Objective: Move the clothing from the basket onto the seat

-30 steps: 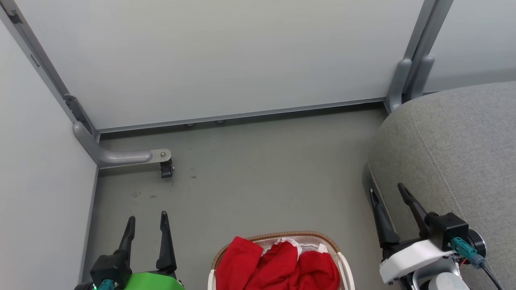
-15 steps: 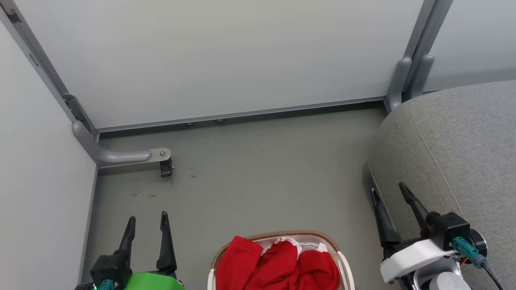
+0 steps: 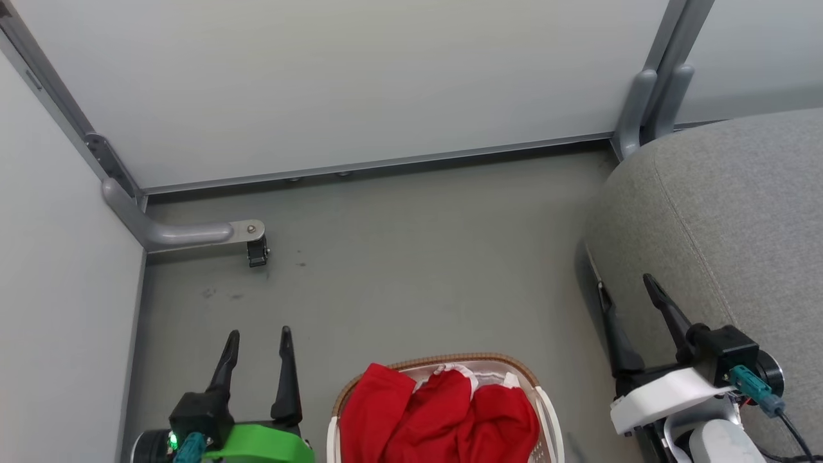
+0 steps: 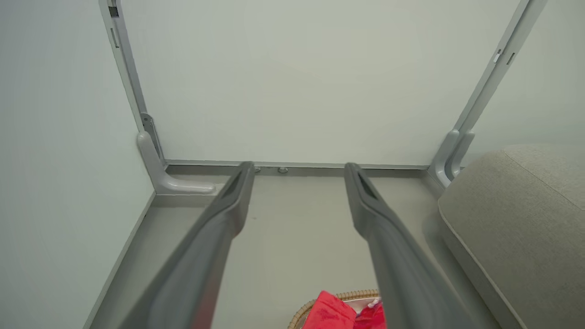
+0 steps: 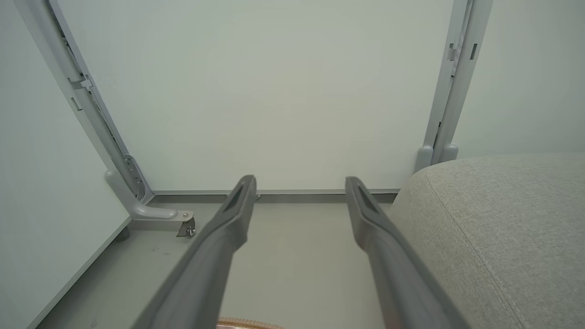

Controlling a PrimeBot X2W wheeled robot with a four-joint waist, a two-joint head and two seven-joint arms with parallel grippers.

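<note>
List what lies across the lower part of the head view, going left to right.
left pincer, open → white basket with a brown woven rim, holding red clothing → right pincer, open

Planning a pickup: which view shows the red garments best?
Head view: the bright red, white-trimmed fabric garments lie heaped in the white plastic basket with brown woven rim. Left wrist view catches one red corner; right wrist view, a sliver of basket rim.

floor [image 3: 411,257]: grey | basket [image 3: 443,363] on it | seat [image 3: 726,212] beside
</note>
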